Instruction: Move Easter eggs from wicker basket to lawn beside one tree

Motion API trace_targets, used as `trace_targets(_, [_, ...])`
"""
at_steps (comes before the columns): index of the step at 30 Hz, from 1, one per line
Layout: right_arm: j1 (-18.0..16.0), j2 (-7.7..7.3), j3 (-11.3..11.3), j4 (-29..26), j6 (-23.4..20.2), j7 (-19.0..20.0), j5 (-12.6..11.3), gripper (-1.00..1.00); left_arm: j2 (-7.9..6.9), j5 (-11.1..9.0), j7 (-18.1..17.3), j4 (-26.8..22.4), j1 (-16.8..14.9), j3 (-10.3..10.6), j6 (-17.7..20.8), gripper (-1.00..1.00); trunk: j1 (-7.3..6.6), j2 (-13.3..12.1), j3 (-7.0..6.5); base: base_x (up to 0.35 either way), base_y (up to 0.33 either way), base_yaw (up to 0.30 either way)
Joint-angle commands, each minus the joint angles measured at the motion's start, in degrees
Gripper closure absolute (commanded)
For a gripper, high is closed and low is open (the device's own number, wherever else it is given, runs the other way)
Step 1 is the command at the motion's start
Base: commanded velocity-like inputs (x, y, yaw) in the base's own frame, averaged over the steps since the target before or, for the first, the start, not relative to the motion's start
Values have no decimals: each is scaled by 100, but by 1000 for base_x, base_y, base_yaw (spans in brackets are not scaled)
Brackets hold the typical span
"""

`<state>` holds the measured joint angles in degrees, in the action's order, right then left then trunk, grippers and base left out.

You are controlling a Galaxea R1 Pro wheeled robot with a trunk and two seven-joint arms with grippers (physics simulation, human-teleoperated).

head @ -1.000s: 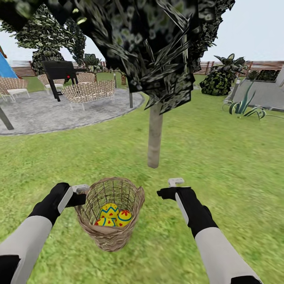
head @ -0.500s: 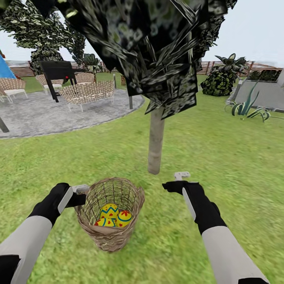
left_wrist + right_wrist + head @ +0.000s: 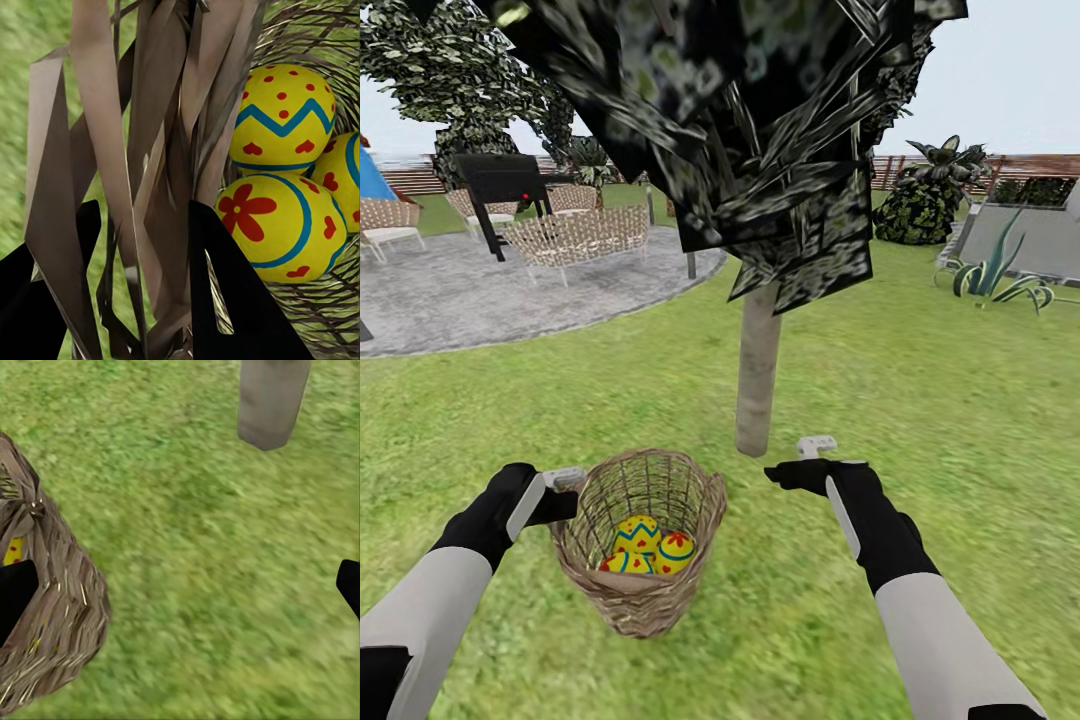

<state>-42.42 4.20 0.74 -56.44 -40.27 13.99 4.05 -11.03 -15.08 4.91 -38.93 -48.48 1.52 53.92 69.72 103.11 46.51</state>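
The wicker basket (image 3: 641, 545) hangs upright from the left gripper above the lawn (image 3: 920, 400), round, brown and loosely woven, its walls narrowing toward the ground under a thick braided rim. Inside lie the three Easter eggs (image 3: 647, 548), bright yellow, huddled together at the bottom: one carries a blue zigzag and red marks, another a red flower inside a blue ring. Just beyond the basket rises the tree (image 3: 758, 370), its grey-beige trunk smooth beneath dark pointed leaves.

eggs (image 3: 648, 548) in basket (image 3: 642, 600) (held by left gripper), tree (image 3: 758, 380) behind
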Motion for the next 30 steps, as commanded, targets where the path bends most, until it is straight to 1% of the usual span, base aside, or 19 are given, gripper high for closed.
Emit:
trace_targets(1, [-3, 4, -4, -7, -28, 34, 44, -100, -1, -112, 54, -9, -3, 18, 21, 100, -1, 3, 5, 4, 0, 0])
trace_targets(10, [-3, -3, -11, -9, -16, 35, 44, -100, 14, -109, 54, -9, -3, 32, 22, 100, -1, 3, 5, 0, 0, 0])
trace_targets(30, [-3, 1, -4, -4, -11, 37, 44, -100, 14, -127, 54, -2, -3, -2, 22, 100, 439, 805, 364, 0, 0, 0])
